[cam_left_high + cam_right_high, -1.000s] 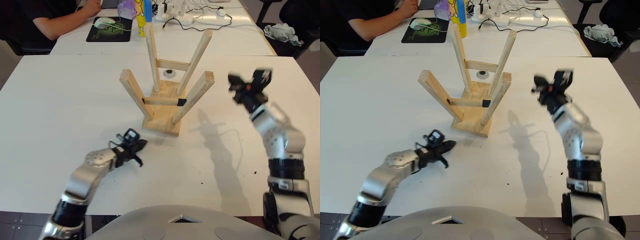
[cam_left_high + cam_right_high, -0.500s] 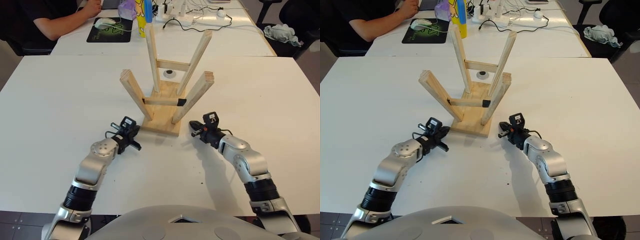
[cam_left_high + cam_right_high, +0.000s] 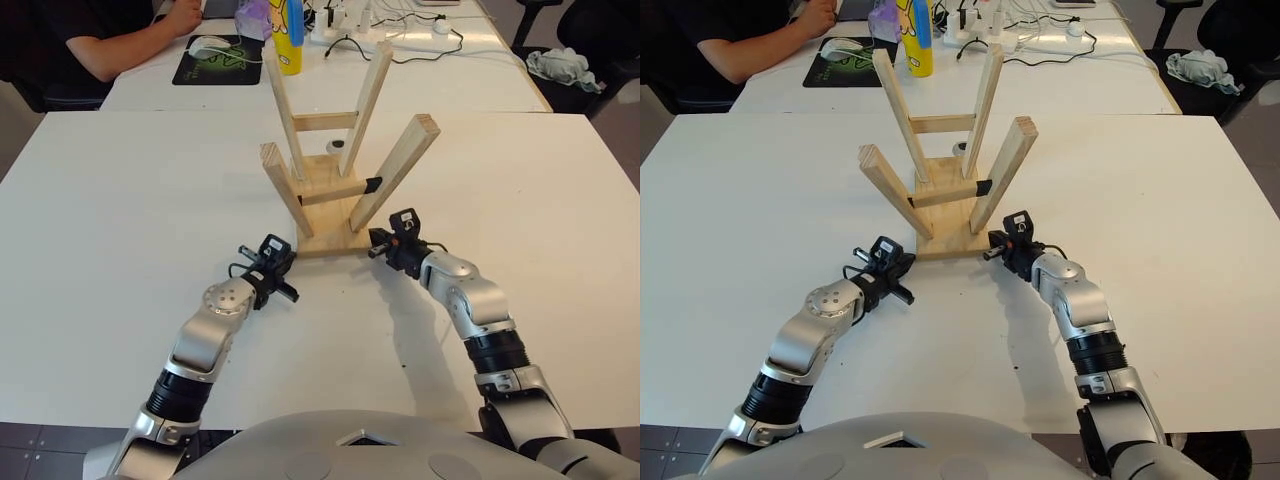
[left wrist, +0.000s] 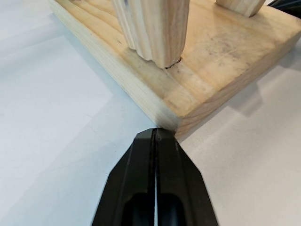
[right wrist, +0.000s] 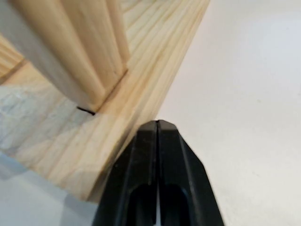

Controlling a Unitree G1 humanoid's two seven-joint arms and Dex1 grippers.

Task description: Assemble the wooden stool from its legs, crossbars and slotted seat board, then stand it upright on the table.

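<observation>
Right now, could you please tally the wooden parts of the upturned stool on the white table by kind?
Pale wooden legs: 4
Pale wooden crossbars: 2
Flat slotted wooden seat board: 1
Total: 7

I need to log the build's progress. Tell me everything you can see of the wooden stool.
The stool is pale, unfinished-looking wood, assembled and upside down: seat board on the white table, four splayed legs pointing up, joined by crossbars, one joint dark-marked. The shut left tool sits at a near corner, the shut right tool at its right edge.
</observation>
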